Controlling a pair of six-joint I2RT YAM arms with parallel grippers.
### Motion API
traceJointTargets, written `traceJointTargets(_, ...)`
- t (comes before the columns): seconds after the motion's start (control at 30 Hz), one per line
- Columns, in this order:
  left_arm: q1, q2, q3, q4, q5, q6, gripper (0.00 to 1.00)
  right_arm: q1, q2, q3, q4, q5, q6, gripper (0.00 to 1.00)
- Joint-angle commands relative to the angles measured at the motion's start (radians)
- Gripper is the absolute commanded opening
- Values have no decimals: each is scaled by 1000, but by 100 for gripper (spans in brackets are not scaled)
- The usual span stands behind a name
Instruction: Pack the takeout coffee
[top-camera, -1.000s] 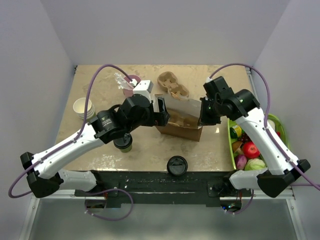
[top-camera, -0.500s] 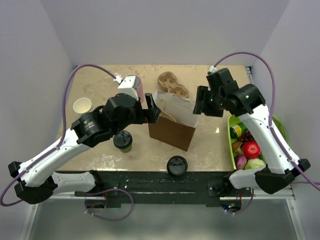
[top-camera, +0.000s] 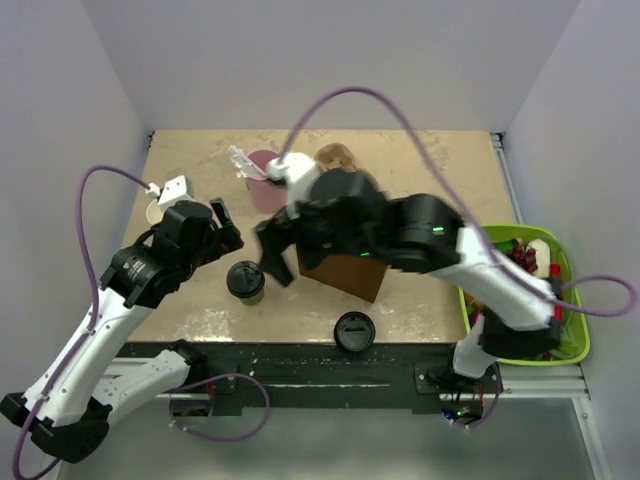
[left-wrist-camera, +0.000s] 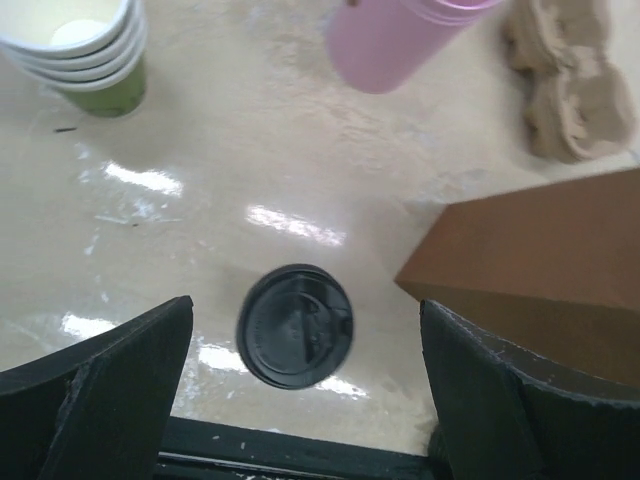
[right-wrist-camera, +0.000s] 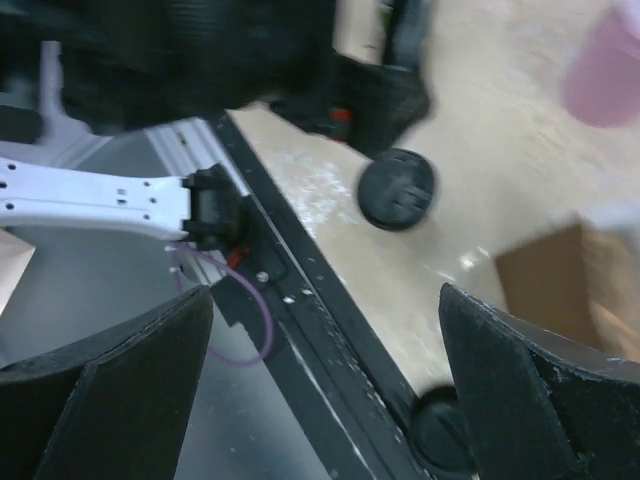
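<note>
The takeout coffee (top-camera: 245, 282) is a short olive-green cup with a black lid, standing on the table left of the brown paper bag (top-camera: 350, 277). In the left wrist view its lid (left-wrist-camera: 295, 325) lies below and between my open left fingers, untouched. My left gripper (top-camera: 228, 228) hovers up and left of the cup, empty. The right arm reaches across over the bag. Its gripper (top-camera: 272, 258) is open and empty just right of the cup. The right wrist view shows the cup (right-wrist-camera: 397, 190) beyond the table's near edge.
A loose black lid (top-camera: 354, 330) lies near the front edge. A pink tumbler (top-camera: 262, 170) and a cardboard cup carrier (top-camera: 335, 157) stand at the back. Stacked paper cups (left-wrist-camera: 80, 50) sit far left. A green basket (top-camera: 572, 318) of produce is at the right.
My right gripper opened, let go of the bag's rim and swung left across the bag toward the cup. My left arm drew back to the left, away from the bag.
</note>
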Motion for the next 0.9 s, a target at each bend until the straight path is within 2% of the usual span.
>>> traceJointTargets(0.0, 155, -33, -97, 3, 51, 16, 100, 117, 250, 208, 61, 124, -33, 98)
traceJointTargets(0.07, 280, -44, -155, 24, 93, 59, 99, 122, 275, 144, 115, 150, 4, 98)
traceJointTargets(0.1, 328, -44, -174, 32, 159, 75, 99, 122, 290, 121, 136, 177, 21, 98)
traceJointTargets(0.13, 423, -47, -192, 38, 190, 89, 99, 122, 292, 96, 167, 217, 44, 98)
traceJointTargets(0.17, 469, -57, -221, 52, 217, 113, 99, 121, 290, 40, 181, 242, 108, 98)
traceJointTargets(0.23, 563, -79, -243, 64, 256, 121, 99, 121, 286, -8, 242, 268, 104, 97)
traceJointTargets(0.37, 579, -116, -263, 83, 306, 139, 99, 104, 304, -84, 215, 317, 208, 95)
traceJointTargets(0.47, 601, -99, -294, 80, 314, 144, 99, 32, 321, -172, 232, 181, 282, 87)
traceJointTargets(0.5, 602, -100, -304, 87, 354, 142, 99, 10, 323, -198, 270, 135, 290, 78)
traceJointTargets(0.57, 602, -120, -334, 110, 410, 138, 99, -28, 336, -238, 290, 70, 320, 73)
traceJointTargets(0.63, 602, -140, -353, 122, 432, 133, 99, -34, 353, -240, 313, 64, 310, 68)
traceJointTargets(0.8, 602, -157, -384, 161, 524, 133, 98, -70, 442, -195, 313, 39, 316, 63)
traceJointTargets(0.87, 602, -156, -403, 172, 541, 136, 98, -83, 458, -192, 310, 39, 319, 58)
